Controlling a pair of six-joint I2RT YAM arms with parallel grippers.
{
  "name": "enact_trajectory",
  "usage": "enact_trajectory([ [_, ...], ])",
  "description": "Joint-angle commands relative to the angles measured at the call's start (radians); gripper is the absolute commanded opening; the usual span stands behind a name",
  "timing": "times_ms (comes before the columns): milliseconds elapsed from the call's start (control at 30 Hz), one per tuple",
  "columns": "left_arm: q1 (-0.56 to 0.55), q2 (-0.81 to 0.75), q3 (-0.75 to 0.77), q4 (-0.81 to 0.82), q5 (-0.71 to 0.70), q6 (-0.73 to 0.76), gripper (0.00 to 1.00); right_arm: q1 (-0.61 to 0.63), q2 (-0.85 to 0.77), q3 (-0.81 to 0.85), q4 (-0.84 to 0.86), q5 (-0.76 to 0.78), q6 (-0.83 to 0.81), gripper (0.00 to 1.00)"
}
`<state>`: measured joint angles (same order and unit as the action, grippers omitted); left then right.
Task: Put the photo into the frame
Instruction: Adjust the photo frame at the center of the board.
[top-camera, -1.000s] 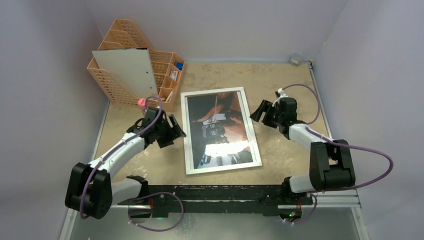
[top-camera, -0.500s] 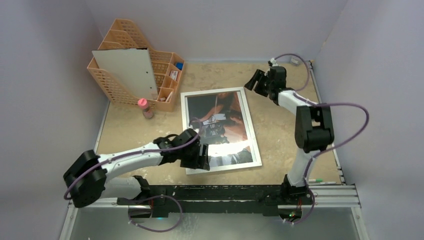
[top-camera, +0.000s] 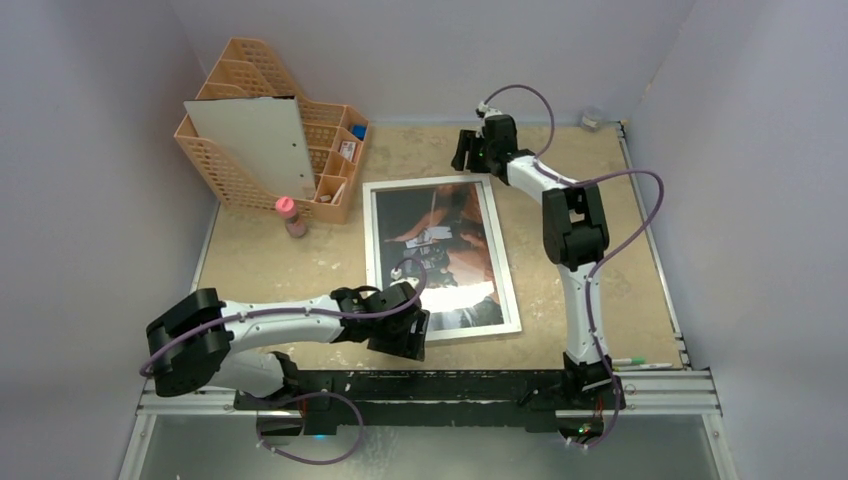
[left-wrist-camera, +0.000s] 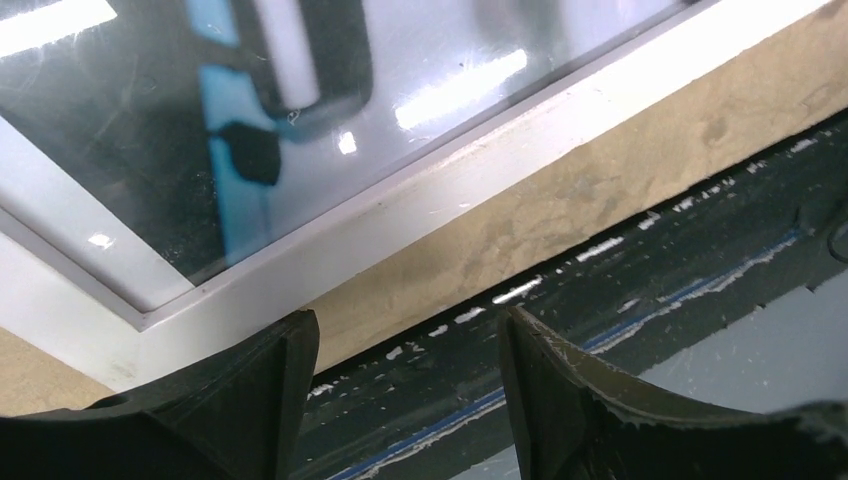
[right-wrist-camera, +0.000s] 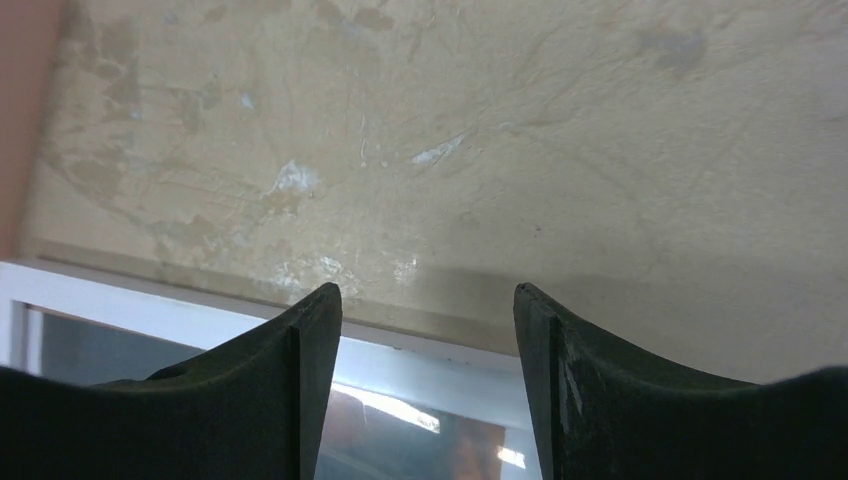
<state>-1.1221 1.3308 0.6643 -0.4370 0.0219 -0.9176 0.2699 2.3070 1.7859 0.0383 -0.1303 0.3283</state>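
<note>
White-bordered, the frame (left-wrist-camera: 420, 210) is lying flat at the centre of the table (top-camera: 260, 260), and the photo (top-camera: 440, 250) is sitting face up inside its border. The left gripper (left-wrist-camera: 405, 315) is hovering over the frame's near left corner, jaws spread and grasping nothing. The right gripper (right-wrist-camera: 425, 290) is hovering at the far right corner, jaws likewise spread, with only frame edge and bare table showing between them.
</note>
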Motion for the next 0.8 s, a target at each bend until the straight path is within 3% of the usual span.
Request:
enact_trajectory([
  [0,0.001,0.014,-0.002,-0.038,-0.143,-0.036,0.68,0.006,0.053,0.100,-0.114,0.016,-0.113,0.66],
  [133,0.001,0.032,0.033,-0.163,-0.257,-0.095,0.69,0.005,0.070,0.114,-0.209,-0.028,-0.145,0.66],
  [300,0.038,0.031,0.068,-0.227,-0.336,-0.118,0.70,-0.009,-0.043,-0.017,-0.204,-0.006,-0.115,0.67],
  [533,0.232,-0.005,0.058,-0.131,-0.280,-0.062,0.70,-0.072,-0.207,-0.223,-0.224,-0.027,0.036,0.67],
  [767,0.393,0.075,0.080,0.014,-0.164,-0.013,0.70,-0.106,-0.362,-0.498,-0.221,0.032,0.121,0.67],
])
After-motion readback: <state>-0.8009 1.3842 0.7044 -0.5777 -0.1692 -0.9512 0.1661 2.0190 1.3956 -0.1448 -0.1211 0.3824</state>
